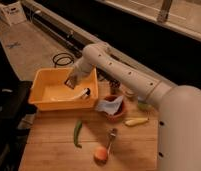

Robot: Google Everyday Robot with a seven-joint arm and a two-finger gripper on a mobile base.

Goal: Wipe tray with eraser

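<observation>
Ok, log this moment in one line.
gripper: shut, above tray | eraser: on tray floor, below gripper | contact: unclear

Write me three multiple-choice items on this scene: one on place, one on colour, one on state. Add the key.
1. Where is the tool?
A over the tray
B down by the floor
C out of view

2. What colour is the tray?
A blue
B yellow
C red

3. How does the tray stand?
A overturned
B on its side
C upright, open side up

Key:
1 A, the tool hangs above the tray's inside, near its back wall.
2 B, its walls and rim are yellow.
3 C, its inside faces up, with the pale eraser showing in it.
</observation>
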